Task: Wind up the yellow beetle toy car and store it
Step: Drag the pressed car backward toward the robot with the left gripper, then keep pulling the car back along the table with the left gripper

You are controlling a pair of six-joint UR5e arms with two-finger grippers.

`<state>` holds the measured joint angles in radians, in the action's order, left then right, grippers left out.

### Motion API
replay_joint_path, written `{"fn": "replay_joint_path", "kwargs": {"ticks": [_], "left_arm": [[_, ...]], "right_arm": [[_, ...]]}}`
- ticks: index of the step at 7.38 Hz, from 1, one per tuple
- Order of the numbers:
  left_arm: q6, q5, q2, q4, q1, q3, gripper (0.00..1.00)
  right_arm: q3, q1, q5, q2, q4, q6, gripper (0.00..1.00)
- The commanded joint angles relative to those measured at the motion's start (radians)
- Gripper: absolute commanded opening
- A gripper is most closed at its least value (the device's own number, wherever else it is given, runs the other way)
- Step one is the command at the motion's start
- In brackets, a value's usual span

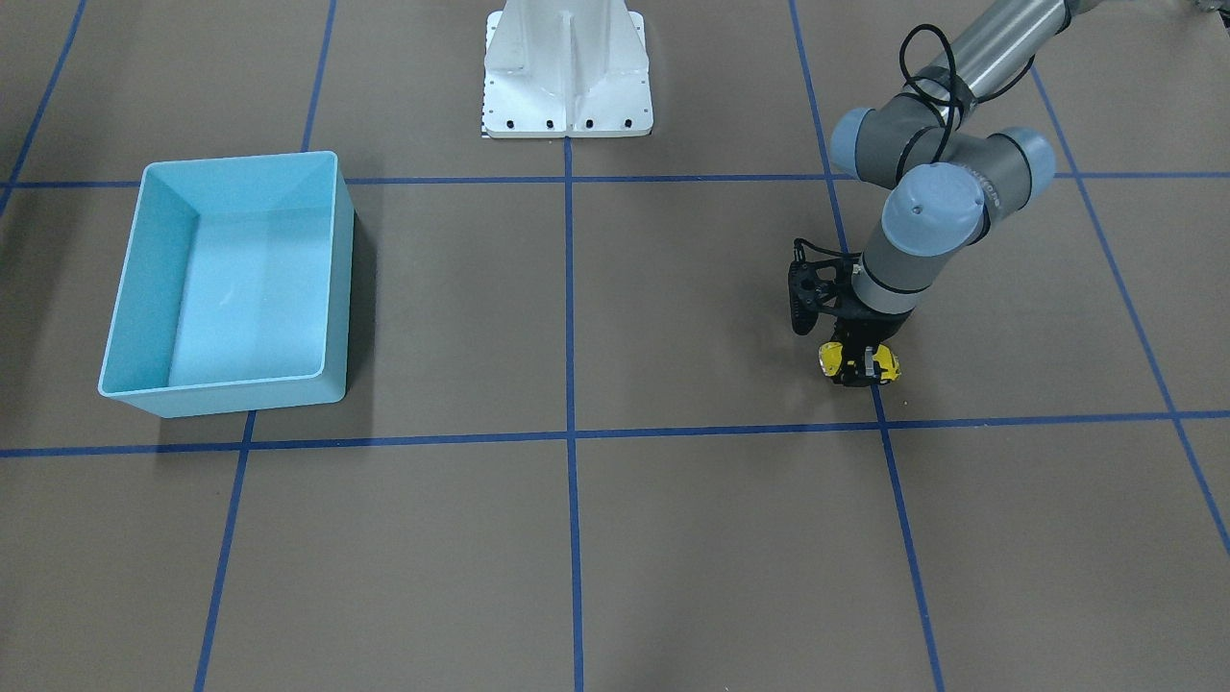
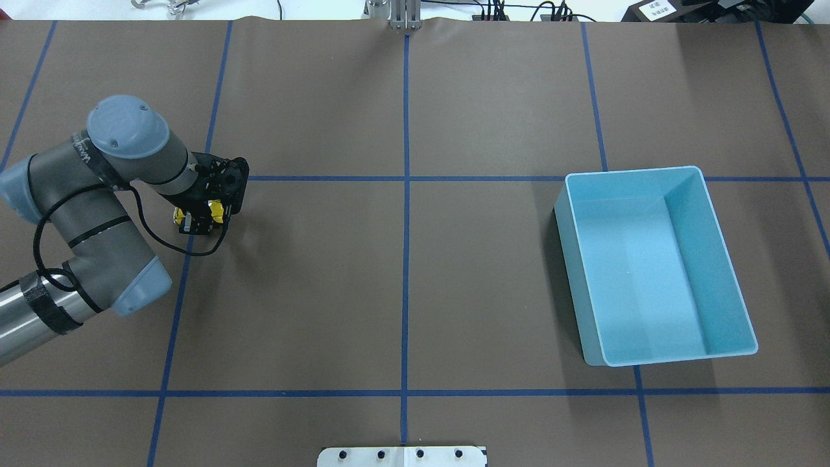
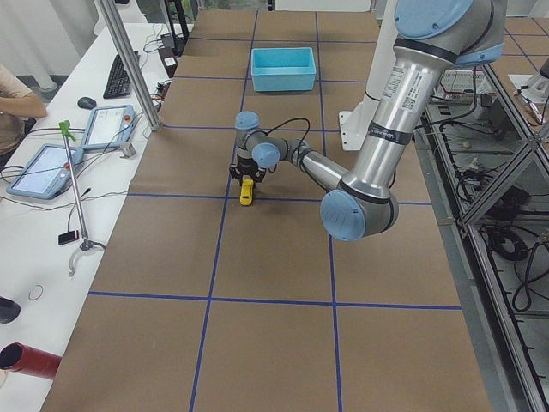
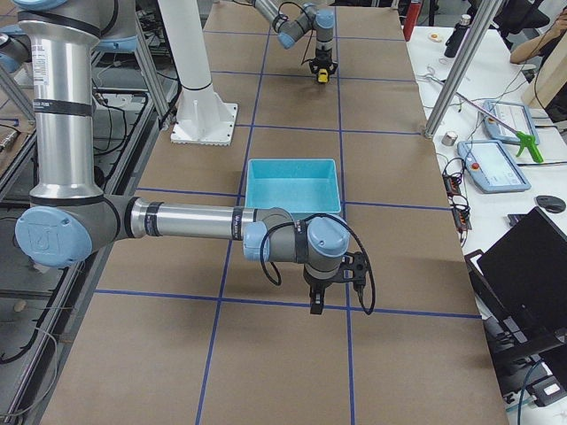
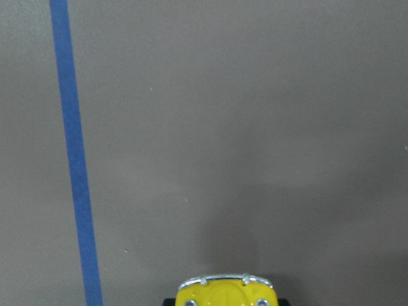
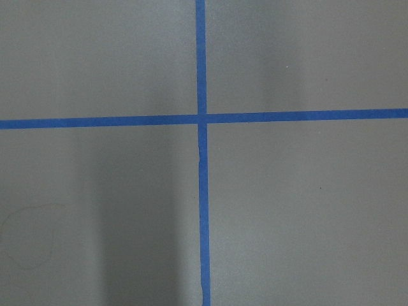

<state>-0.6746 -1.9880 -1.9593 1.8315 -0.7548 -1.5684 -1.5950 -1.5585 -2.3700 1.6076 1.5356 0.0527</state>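
The yellow beetle toy car [image 1: 830, 358] is tiny and bright yellow, on the table's left half, and sits between the fingers of my left gripper [image 1: 860, 370]. The gripper points straight down and is shut on the car, low at the table surface. In the overhead view the car [image 2: 214, 210] shows under the left gripper [image 2: 198, 224]. The left wrist view shows its front end [image 5: 224, 290] at the bottom edge. My right gripper [image 4: 315, 308] shows only in the exterior right view, hanging above bare table near the bin; I cannot tell whether it is open.
A light blue bin [image 2: 632, 172] stands empty on the table's right half, also seen in the front view [image 1: 240, 159]. The white robot base [image 1: 567, 67] is at the table's robot side. Blue tape lines [image 6: 201, 121] grid the brown table.
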Motion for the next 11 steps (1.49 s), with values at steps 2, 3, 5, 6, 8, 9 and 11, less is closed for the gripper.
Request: {"fn": "replay_joint_path", "kwargs": {"ticks": [2, 3, 5, 6, 8, 9, 11], "left_arm": [[0.001, -0.003, 0.026, 0.037, -0.003, 0.001, 0.04], [0.001, -0.008, 0.037, 0.04, -0.008, -0.001, 0.04], [0.0, -0.011, 0.049, 0.055, -0.02, -0.001, 0.04], [0.001, -0.011, 0.054, 0.067, -0.021, -0.001, 0.04], [0.003, -0.014, 0.074, 0.086, -0.029, -0.002, 0.04], [0.003, -0.014, 0.089, 0.104, -0.029, -0.001, 0.04], [0.007, -0.06, 0.102, 0.106, -0.041, 0.001, 0.04]], "right_arm": [[0.001, 0.0, 0.0, 0.0, 0.0, -0.001, 1.0], [0.001, 0.0, 0.0, 0.0, 0.0, 0.001, 1.0], [0.001, 0.0, 0.0, 0.002, 0.0, -0.001, 1.0], [0.001, 0.0, 0.0, 0.002, 0.0, 0.001, 1.0], [0.001, 0.0, 0.0, 0.002, 0.0, -0.001, 1.0], [0.001, 0.0, 0.0, 0.002, 0.0, -0.001, 1.0], [0.003, 0.0, 0.002, 0.002, 0.0, -0.001, 1.0]]}}
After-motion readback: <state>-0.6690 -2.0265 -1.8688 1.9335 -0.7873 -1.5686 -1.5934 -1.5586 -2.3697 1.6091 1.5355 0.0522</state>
